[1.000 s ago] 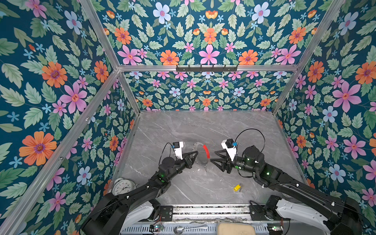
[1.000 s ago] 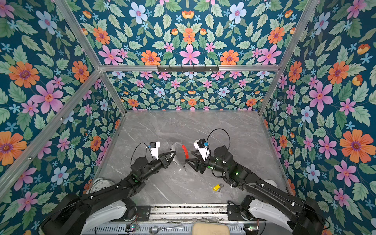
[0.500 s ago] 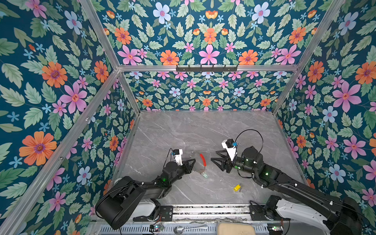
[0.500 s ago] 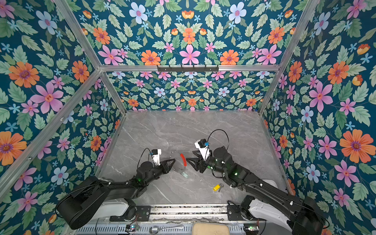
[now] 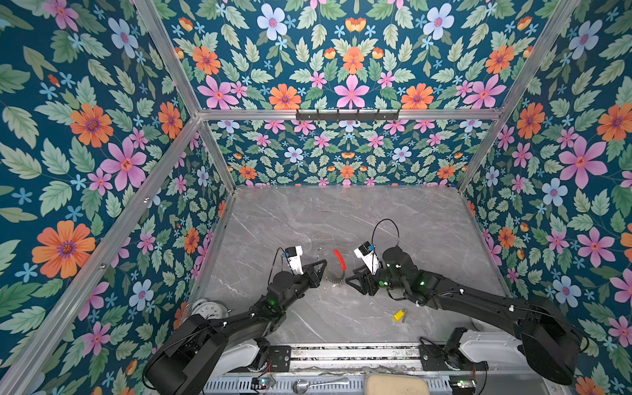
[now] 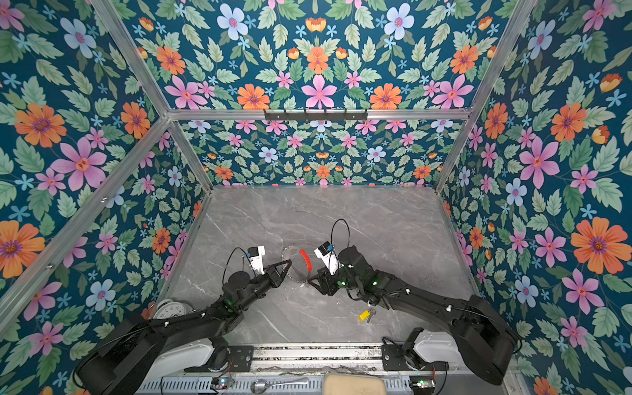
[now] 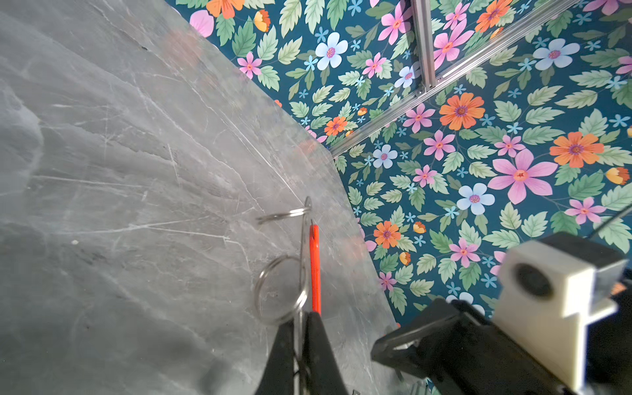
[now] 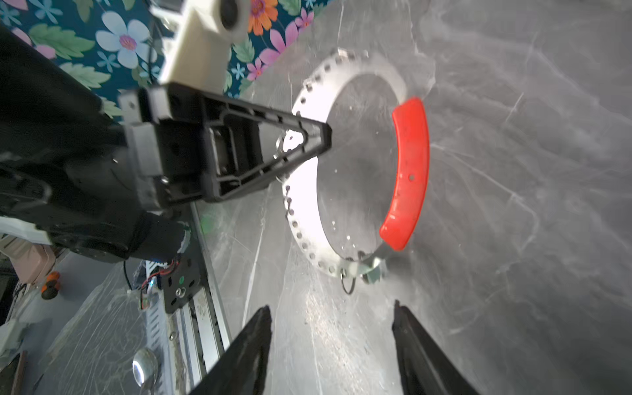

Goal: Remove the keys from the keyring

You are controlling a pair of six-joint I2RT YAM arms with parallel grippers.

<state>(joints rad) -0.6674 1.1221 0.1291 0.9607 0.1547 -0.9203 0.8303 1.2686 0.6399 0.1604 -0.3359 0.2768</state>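
Note:
The keyring [image 8: 301,212] is a flat perforated metal hoop with a red sleeve [image 8: 410,171]; it also shows in both top views [image 5: 333,278] [image 6: 294,276]. My left gripper [image 7: 299,316] [image 5: 320,270] is shut on the hoop's rim and holds it edge-up. Empty split rings [image 7: 282,290] hang on it. A pale mint tag [image 8: 373,271], one of the keys, hangs at the hoop's low end, its blade hidden. My right gripper [image 8: 330,305] [image 5: 352,282] is open just short of that end. The yellow-tagged key [image 5: 398,314] [image 6: 365,314] lies loose on the table.
A round dial clock [image 5: 210,309] lies by the left wall near the left arm's base. A spoon [image 5: 318,384] and a beige sponge [image 5: 396,386] sit on the front rail. A black hook rack [image 5: 347,114] is mounted on the back wall.
Half a second ago the left arm was already over the table with the keyring; it is a little lower now than a second ago. The right gripper has stayed open beside the hoop.

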